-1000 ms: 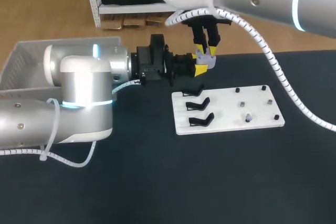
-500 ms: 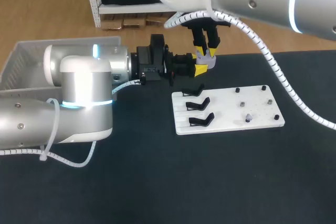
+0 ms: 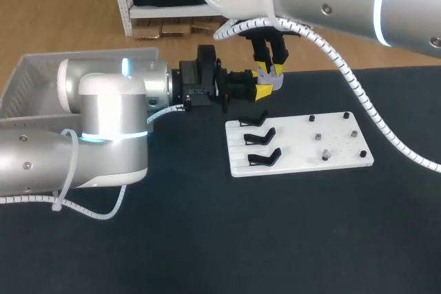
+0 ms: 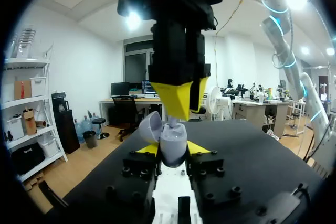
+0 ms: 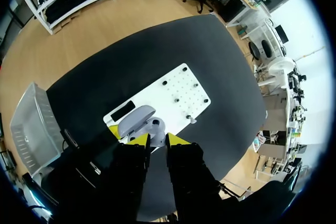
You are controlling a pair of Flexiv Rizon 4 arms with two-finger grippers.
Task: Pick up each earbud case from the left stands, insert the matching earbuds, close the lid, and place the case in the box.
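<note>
A pale lavender earbud case (image 3: pixel 274 80) is held off the table behind the white board, with my left gripper (image 3: pixel 260 90) shut on its body from both sides. In the left wrist view the case (image 4: pixel 173 141) sits between the yellow tips of that gripper (image 4: pixel 173 149), with its lid (image 4: pixel 149 127) swung open. My right gripper (image 3: pixel 270 68) hangs straight above the case, pointing down, its tips pinched on a small earbud (image 4: pixel 171 124) at the case's mouth. From the right wrist, the open case (image 5: pixel 147 121) lies just ahead of the right gripper (image 5: pixel 157 139).
The white board (image 3: pixel 303 162) lies on the black table with three black stands (image 3: pixel 260 135) on its left part, several pegs and one small earbud (image 3: pixel 325 154) on its right part. A clear plastic box (image 3: pixel 27 80) stands at the far left.
My right gripper has stayed almost still over the case. The left arm and the case have stayed put.
</note>
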